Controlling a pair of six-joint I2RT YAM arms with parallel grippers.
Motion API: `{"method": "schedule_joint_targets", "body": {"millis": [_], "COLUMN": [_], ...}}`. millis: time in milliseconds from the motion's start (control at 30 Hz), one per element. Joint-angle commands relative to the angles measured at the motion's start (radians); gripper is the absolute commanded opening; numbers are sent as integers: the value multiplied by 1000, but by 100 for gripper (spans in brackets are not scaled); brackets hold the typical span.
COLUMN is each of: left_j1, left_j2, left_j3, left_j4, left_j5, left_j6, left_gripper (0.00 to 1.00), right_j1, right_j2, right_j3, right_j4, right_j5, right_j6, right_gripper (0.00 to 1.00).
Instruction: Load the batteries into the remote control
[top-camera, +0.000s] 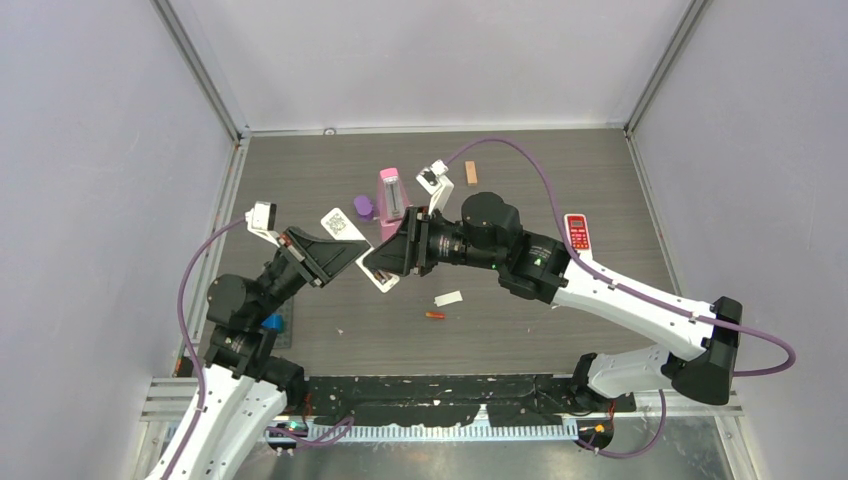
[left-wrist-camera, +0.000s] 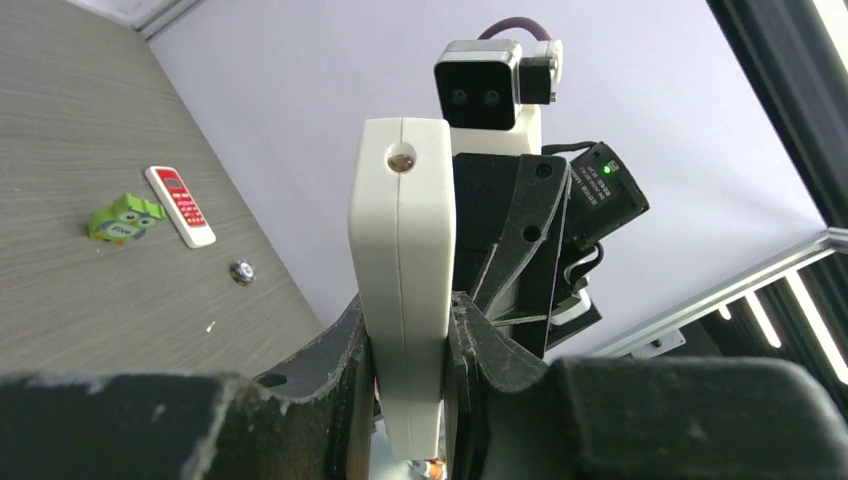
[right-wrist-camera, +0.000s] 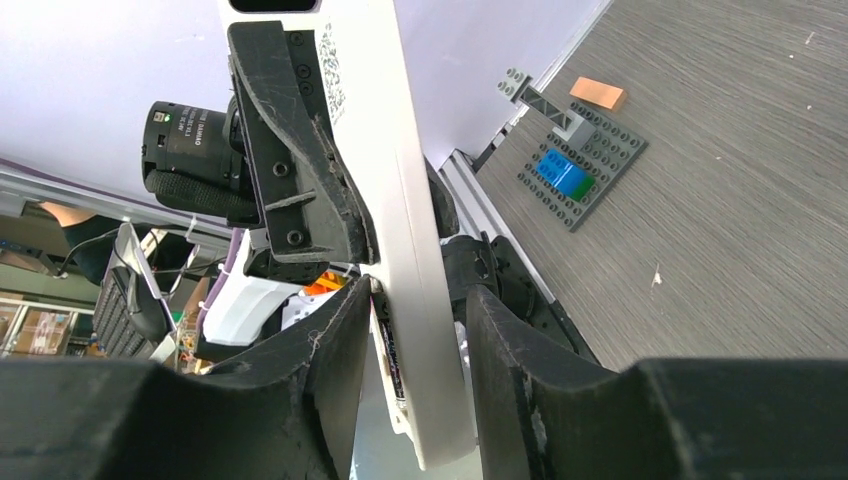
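A white remote control (top-camera: 338, 223) is held above the table between both arms. My left gripper (top-camera: 345, 255) is shut on its middle; in the left wrist view the remote (left-wrist-camera: 400, 220) stands edge-on between the jaws of the left gripper (left-wrist-camera: 408, 305). My right gripper (top-camera: 397, 258) is open and straddles the remote's lower end (right-wrist-camera: 385, 130). Its left finger touches the compartment side, and its right finger stands a little off. A dark battery (right-wrist-camera: 393, 365) lies in the open compartment. A red-orange battery (top-camera: 435, 316) lies on the table.
A white cover piece (top-camera: 449, 298) lies near the loose battery. A pink object (top-camera: 390, 192), a purple piece (top-camera: 363, 207) and a wooden block (top-camera: 471, 172) lie farther back. A red remote (top-camera: 578, 232) is at right. A brick plate (right-wrist-camera: 585, 160) sits by the left arm.
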Motion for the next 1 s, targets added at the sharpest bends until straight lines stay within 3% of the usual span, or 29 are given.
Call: {"method": "schedule_joint_targets", "body": {"millis": [0,333,400,500,567,700,967], "left_j1": [1,1,1,1,1,1,1], "left_j2": [-23,-24,-24,-29,-32,-46,-82], "left_j3": [44,44,38,23,17,9,-6], "left_j4": [71,97,97,98,94,57,-11], "left_j5": [-63,-76,-74,-73,-67,-63,-46], "left_j6": [-109,-129,-123,-111,-94,-36,89], "left_gripper": [0,0,0,0,0,0,0], "right_j1": [-5,-4,-5,-11,-19,-50,-130], "right_j2": [-4,-1,-4,-14,-31,-84,-201], "right_j3": [-15,-21,-19,-17,-19,-38,-121], "right_j4": [29,28,23,20,19,11,-92], "right_j5": [-17,-26,-23,-13,-3,21,107], "right_j6": [-23,-31,-26,-13,-10,-23,-67], "right_gripper": [43,32,37,64,74,81,82]}}
